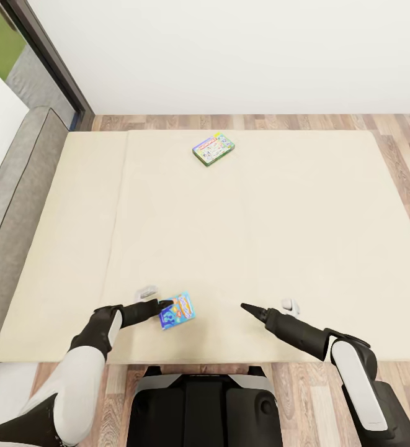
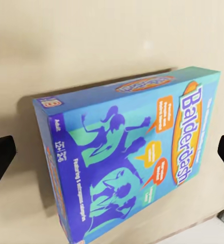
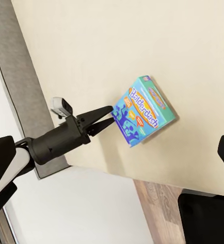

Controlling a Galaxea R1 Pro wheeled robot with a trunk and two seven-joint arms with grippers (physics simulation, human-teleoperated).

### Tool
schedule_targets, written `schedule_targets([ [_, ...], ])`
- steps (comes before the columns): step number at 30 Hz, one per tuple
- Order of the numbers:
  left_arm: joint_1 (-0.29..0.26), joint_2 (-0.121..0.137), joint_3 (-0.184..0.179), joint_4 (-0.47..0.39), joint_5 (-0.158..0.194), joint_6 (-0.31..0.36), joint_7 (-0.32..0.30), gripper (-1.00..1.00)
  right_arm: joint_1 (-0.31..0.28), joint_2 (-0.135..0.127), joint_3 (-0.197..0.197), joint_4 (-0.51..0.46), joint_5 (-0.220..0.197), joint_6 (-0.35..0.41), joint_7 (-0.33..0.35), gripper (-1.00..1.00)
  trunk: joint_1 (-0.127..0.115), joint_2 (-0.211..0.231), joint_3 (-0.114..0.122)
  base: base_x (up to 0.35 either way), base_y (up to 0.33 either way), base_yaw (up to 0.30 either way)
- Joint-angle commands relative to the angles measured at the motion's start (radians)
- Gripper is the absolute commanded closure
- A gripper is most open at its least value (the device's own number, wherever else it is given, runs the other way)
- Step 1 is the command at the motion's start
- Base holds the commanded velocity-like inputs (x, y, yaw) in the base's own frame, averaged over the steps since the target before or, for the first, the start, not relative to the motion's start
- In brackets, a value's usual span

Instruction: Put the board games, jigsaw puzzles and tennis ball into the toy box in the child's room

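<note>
My left jaws at blue board game, fingers spread wide, box between tips, not clamped; box flat on bed. Lid reads "Balderdash". My right jaws hover over bed near its front edge, right of blue box, well apart from it; spread cannot tell. Second board game, white-green-yellow, flat on bed far side, near wall.
</note>
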Motion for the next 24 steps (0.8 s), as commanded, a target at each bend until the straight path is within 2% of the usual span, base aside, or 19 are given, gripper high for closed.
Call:
schedule_targets([
  [1,-0.001,0.0,0.008,-0.002,-0.008,0.007,-0.009,-1.0,-0.001,0.0,-0.001,0.0,0.008,0.004,0.009,-1.0,0.001,-0.002,-0.001,0.0,0.0,0.0],
  [5,0.0,0.007,0.006,-0.002,-0.007,0.001,-0.016,-1.0,-0.001,-0.001,-0.002,0.0,0.009,0.005,0.01,-1.0,0.001,-0.002,-0.001,0.0,0.0,0.0],
  [7,0.003,0.023,0.006,-0.003,-0.007,-0.001,-0.022,-1.0,-0.001,0.0,-0.003,0.0,0.009,0.005,0.01,-1.0,0.001,-0.002,-0.001,0.0,0.0,0.0],
  [11,0.008,0.077,0.006,-0.002,-0.003,-0.003,-0.055,-1.0,-0.001,0.0,-0.003,0.0,0.009,0.005,0.009,-1.0,0.001,-0.002,-0.001,0.0,0.0,0.0],
  [12,0.011,0.1,0.006,-0.001,-0.002,-0.003,-0.079,-1.0,-0.001,0.0,-0.003,0.0,0.009,0.005,0.009,-1.0,0.001,-0.002,-0.001,0.0,0.0,0.0],
  [15,0.013,0.133,0.006,-0.002,-0.002,-0.003,-0.128,-1.0,-0.001,0.0,-0.003,0.0,0.01,0.004,0.009,-1.0,0.001,-0.002,-0.001,0.0,0.0,0.0],
  [19,0.014,0.152,0.006,-0.003,-0.006,0.0,-0.178,-1.0,-0.001,0.0,-0.003,0.0,0.014,0.004,0.009,-1.0,0.001,-0.002,-0.001,0.0,0.0,0.0],
  [24,0.014,0.159,0.005,-0.003,-0.009,0.001,-0.199,-1.0,-0.001,0.0,-0.003,0.0,0.017,0.004,0.009,-1.0,0.001,-0.002,-0.001,0.0,0.0,0.0],
])
